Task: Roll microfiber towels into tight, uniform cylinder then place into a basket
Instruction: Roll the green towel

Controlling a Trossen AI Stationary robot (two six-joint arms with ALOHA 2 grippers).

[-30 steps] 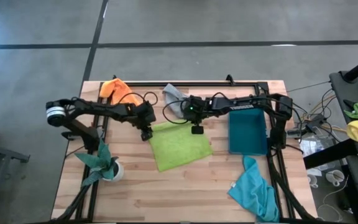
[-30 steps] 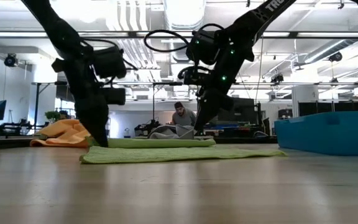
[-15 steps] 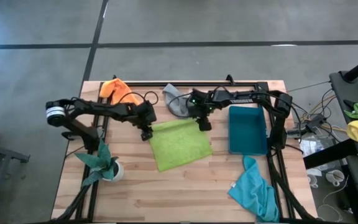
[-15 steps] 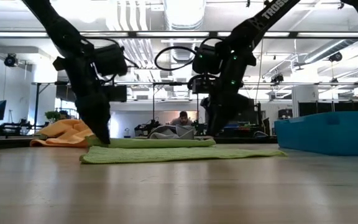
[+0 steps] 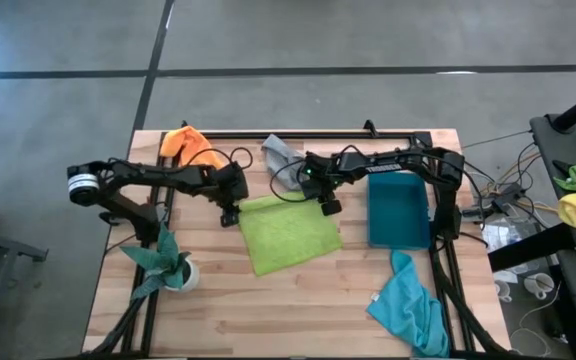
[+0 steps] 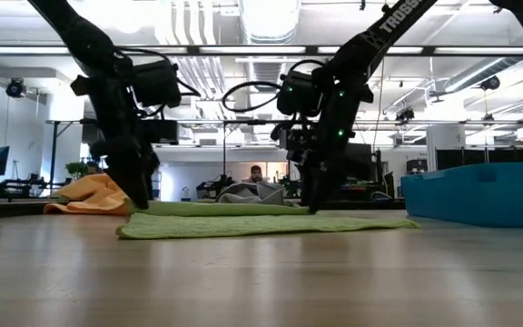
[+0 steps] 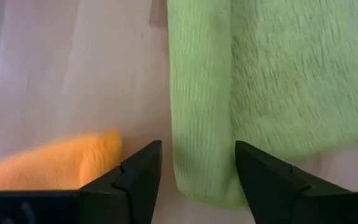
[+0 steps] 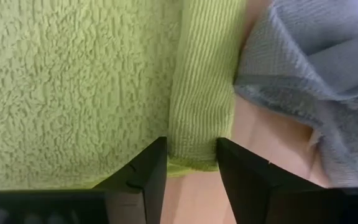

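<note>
Now, by label:
Lime green towel (image 5: pixel 290 232): lies flat on the wooden counter (image 5: pixel 268 320), with its far edge folded into a narrow roll.
Left gripper (image 5: pixel 230 215): stands at the left end of that roll; in the left wrist view its fingers (image 7: pixel 135 171) are apart, one on each side of the rolled edge (image 7: pixel 199 124), not pressed on it.
Right gripper (image 5: pixel 326 206): stands at the right end of the roll; in the right wrist view its fingers (image 8: pixel 145 168) are also apart, with the roll end (image 8: pixel 201 112) between them.
Basket (image 5: pixel 399 208): teal-blue, on the counter to the right of the lime green towel.
Grey towel (image 5: pixel 281 157): crumpled behind the roll; the right wrist view shows it touching the roll's end, which the high view does not make clear.
Orange towel (image 5: pixel 183 142): at the far left corner; it also shows in the left wrist view.
Turquoise towel (image 5: pixel 408 305): near the front right edge, seen only from above.
Low view only: a person (image 6: pixel 256 174) in the room far behind.
High view only: a plant (image 5: pixel 164 262) near the front left.
</note>
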